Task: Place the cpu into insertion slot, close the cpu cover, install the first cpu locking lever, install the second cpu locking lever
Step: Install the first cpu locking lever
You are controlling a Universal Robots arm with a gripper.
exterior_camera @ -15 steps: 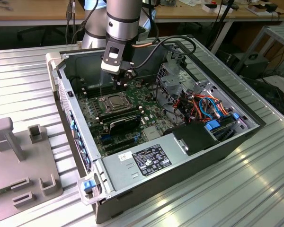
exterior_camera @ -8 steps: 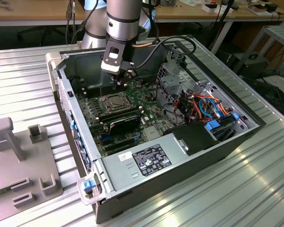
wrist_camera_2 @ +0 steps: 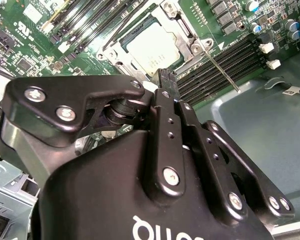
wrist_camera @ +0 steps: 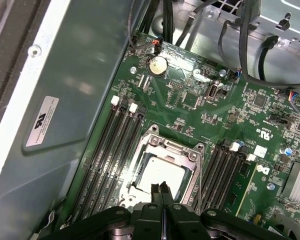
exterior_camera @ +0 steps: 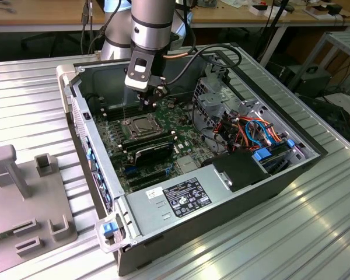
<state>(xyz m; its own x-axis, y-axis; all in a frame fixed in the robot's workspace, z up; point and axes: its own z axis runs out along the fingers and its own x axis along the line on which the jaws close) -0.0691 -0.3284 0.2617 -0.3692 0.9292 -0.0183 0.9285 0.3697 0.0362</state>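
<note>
Open computer case on a ribbed metal table, with the arm reaching down into it from above.

The gripper hangs over the green circuit board. Its two black fingers are pressed flat against each other along their length, and nothing is seen between them.

The cpu, a dull silver square, lies flat in the insertion slot. The cpu cover is down over it, so the chip's metal top shows through the frame's large central opening.

In the first wrist view the joined fingertips overlap the near edge of the cpu. In the second wrist view the tip of the gripper sits just beside the socket's silvery rim, and the cpu lies directly beyond it. In the exterior view the gripper is close above the cpu. Whether the tips touch the cover or the chip cannot be told.

A thin metal locking lever stands out from one corner of the socket, raised clear of the board and slanting across the long black memory slots that flank the socket on two sides. A grey power supply fills the near end of the case.
</note>
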